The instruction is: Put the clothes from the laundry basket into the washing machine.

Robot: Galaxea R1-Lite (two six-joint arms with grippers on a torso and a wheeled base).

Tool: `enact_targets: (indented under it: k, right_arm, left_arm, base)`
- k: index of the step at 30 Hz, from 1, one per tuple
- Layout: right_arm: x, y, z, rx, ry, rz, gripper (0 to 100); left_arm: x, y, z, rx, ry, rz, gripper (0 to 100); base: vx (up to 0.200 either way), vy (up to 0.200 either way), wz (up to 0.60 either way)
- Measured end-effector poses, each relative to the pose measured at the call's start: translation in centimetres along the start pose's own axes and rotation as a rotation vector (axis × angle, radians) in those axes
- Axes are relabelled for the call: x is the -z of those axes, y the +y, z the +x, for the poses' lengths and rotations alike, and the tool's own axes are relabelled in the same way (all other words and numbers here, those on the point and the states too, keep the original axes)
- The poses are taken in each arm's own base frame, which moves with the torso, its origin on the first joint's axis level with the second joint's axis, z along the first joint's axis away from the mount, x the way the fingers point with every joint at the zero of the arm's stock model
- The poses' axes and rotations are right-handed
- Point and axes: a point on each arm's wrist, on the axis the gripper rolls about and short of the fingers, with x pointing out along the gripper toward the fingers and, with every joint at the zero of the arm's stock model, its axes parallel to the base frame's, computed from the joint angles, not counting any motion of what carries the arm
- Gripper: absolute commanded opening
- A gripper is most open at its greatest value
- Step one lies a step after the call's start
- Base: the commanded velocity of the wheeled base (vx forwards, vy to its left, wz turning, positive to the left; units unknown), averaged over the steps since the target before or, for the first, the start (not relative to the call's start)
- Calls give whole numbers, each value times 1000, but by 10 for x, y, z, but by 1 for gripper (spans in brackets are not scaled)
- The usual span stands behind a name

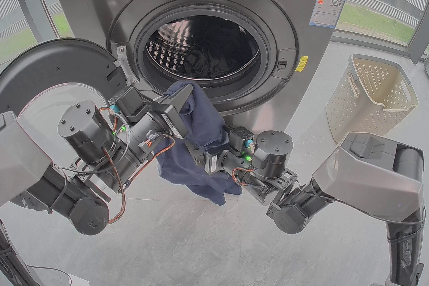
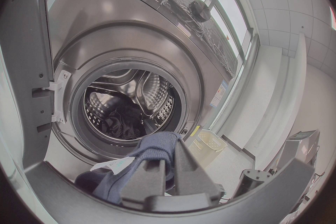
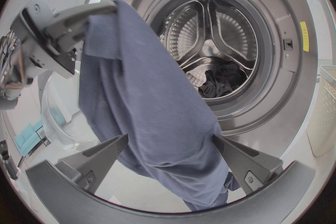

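Observation:
A navy blue garment (image 1: 201, 121) hangs in front of the washing machine (image 1: 286, 10), just below its open mouth. My left gripper (image 1: 182, 94) is shut on the garment's top edge (image 2: 154, 147). My right gripper (image 3: 169, 140) is lower down and open, with one finger on each side of the hanging cloth (image 3: 154, 102). Dark clothes (image 3: 218, 81) lie at the bottom of the steel drum (image 2: 126, 102). The cream laundry basket (image 1: 371, 94) stands on the floor to the right of the machine.
The round machine door (image 1: 53, 72) is swung open to the left, right behind my left arm. Grey floor lies bare below both arms. Windows and a wall run behind and to the right of the machine.

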Motion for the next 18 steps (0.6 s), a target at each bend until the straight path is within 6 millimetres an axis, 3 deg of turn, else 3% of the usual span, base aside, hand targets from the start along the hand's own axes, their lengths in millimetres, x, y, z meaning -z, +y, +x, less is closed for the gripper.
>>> enact_targets:
  k: [10,18]
  right_arm:
    - [-1,-19,6,44,-12,-10,100]
    - [-21,-43,-12,94,-8,-29,100]
  left_arm:
    - [0,1,-1,-3,1,1,0]
    - [0,2,-1,-6,3,2,0]
  base:
    - [0,0,0]
    - [0,0,0]
